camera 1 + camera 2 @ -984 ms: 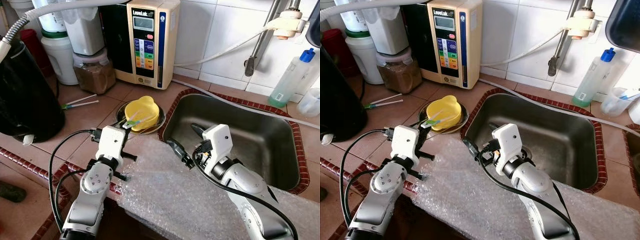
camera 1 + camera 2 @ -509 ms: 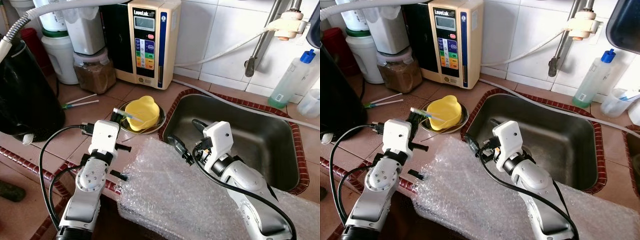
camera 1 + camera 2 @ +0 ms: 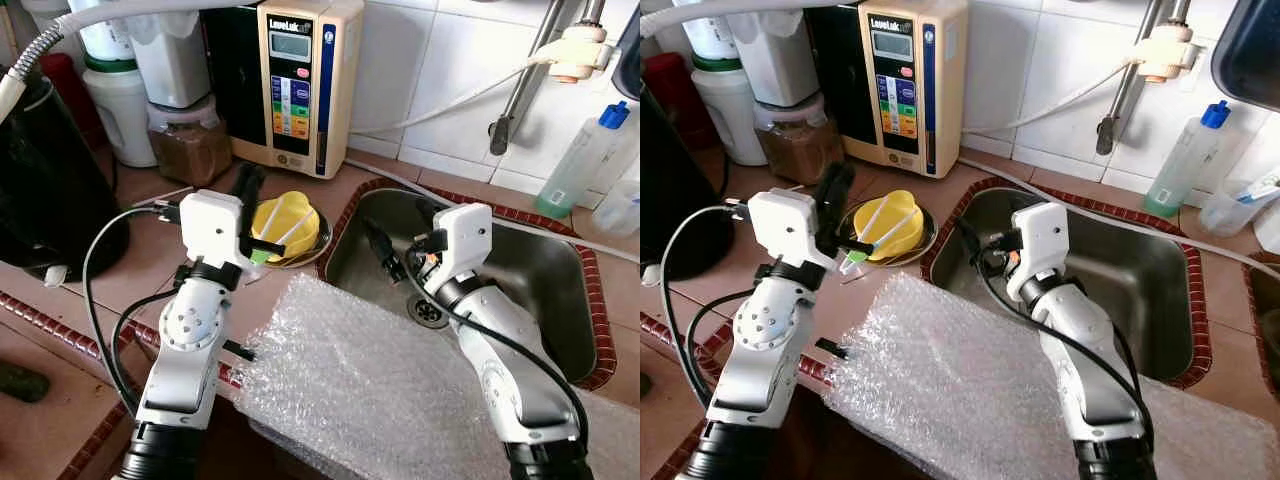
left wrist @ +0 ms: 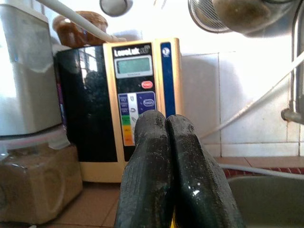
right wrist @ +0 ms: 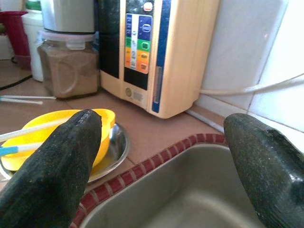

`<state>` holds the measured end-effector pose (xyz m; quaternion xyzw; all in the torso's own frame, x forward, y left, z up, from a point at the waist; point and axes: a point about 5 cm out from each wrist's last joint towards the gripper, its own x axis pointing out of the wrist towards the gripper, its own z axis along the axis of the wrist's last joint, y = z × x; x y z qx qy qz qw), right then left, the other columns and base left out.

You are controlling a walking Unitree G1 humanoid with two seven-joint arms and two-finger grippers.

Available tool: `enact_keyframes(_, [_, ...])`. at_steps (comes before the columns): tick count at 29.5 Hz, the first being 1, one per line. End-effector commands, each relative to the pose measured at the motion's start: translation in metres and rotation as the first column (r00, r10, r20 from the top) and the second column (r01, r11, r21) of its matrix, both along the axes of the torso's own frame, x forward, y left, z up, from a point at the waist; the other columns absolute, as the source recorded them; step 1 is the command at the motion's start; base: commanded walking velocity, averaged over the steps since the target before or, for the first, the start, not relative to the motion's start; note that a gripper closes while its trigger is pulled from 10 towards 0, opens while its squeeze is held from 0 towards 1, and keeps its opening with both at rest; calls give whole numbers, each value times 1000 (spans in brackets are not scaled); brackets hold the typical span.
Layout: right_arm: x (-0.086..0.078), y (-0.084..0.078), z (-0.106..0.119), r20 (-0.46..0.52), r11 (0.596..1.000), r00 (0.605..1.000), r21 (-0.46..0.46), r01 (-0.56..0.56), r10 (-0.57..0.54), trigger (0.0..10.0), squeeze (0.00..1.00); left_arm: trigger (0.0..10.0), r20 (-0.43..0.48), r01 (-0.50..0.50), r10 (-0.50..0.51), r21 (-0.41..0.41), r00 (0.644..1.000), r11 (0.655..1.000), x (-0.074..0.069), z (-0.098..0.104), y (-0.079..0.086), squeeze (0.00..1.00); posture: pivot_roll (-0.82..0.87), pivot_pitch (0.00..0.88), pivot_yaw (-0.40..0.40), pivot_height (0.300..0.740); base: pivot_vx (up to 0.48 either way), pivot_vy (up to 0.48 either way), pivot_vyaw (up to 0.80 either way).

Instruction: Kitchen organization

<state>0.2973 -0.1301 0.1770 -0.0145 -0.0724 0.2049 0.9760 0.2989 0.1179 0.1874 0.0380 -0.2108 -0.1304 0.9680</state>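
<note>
A yellow bowl (image 3: 292, 213) sits on a small metal plate (image 3: 313, 250) left of the steel sink (image 3: 540, 290). Two thin white sticks (image 3: 283, 233) with coloured ends lie across the bowl. My left gripper (image 3: 246, 182) is raised just left of the bowl, shut, pointing at the cream water machine (image 3: 300, 80); nothing shows between its fingers (image 4: 149, 156). My right gripper (image 3: 400, 238) hangs open over the sink's left end, facing the bowl (image 5: 52, 130), with nothing between its fingers (image 5: 61, 156). A sheet of bubble wrap (image 3: 370, 380) covers the counter's front edge.
A jar of brown powder (image 3: 188, 150), white containers (image 3: 120, 115) and a large black appliance (image 3: 45, 190) stand at the back left. A tap pipe (image 3: 520, 80) and a hose (image 3: 450, 100) run along the tiled wall. A soap bottle (image 3: 585, 155) stands right of the sink.
My left gripper has lifted from the counter beside the plate and turned up toward the water machine. My right gripper has risen from the bubble wrap's edge to over the sink.
</note>
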Motion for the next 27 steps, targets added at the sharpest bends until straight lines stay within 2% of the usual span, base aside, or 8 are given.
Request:
enact_keyframes(1, [0, -6, -3, -6, 1000, 1000, -5, 22, -22, 10000, 0, 0, -17, 9, -9, 9, 1000, 1000, 1, -2, -1, 0, 13, 0, -26, 740, 0, 0, 0])
enact_keyframes(4, [-2, -7, -7, -15, 1000, 1000, -9, 24, -24, 10000, 0, 0, -29, 8, -7, 9, 1000, 1000, 0, -5, 0, 0, 12, 0, -26, 740, 0, 0, 0])
enact_keyframes(5, [-3, -7, -8, -17, 1000, 1000, -10, 23, -23, 10000, 0, 2706, -36, -1, 1, 9, 999, 1000, -1, -7, 1, 0, 12, 0, -26, 740, 0, 0, 0])
enact_keyframes(7, [-3, -6, -8, -18, 1000, 1000, -11, 22, -22, 10000, 0, 2706, -40, -7, 7, 9, 999, 1000, -1, -8, 1, 0, 12, 0, -26, 740, 0, 0, 0])
enact_keyframes(8, [-3, -5, -9, -17, 1000, 1000, -14, 18, -18, 10000, 0, 10000, -47, -7, 6, -13, 999, 1000, -2, -8, 2, 1000, 13, 0, -26, 740, 0, 0, 0])
enact_keyframes(20, [-4, -2, -12, -12, 1000, 1000, -28, 6, -6, 10000, 0, 10000, -29, -61, 60, -38, 998, 997, -8, -12, 16, 1000, 25, 0, -32, 740, 0, 0, 0])
enact_keyframes(25, [-6, -2, -13, -9, 999, 1000, -34, 9, -9, 10000, 0, 10000, -43, -34, 31, -71, 999, 997, -9, -14, 14, 1000, 24, 0, -31, 740, 0, 0, 0])
enact_keyframes(27, [-6, -2, -14, -6, 999, 1000, -40, 13, -14, 10000, 0, 10000, -48, -35, 29, -130, 998, 991, -8, -10, 13, 1000, 23, 0, -30, 740, 0, 0, 0])
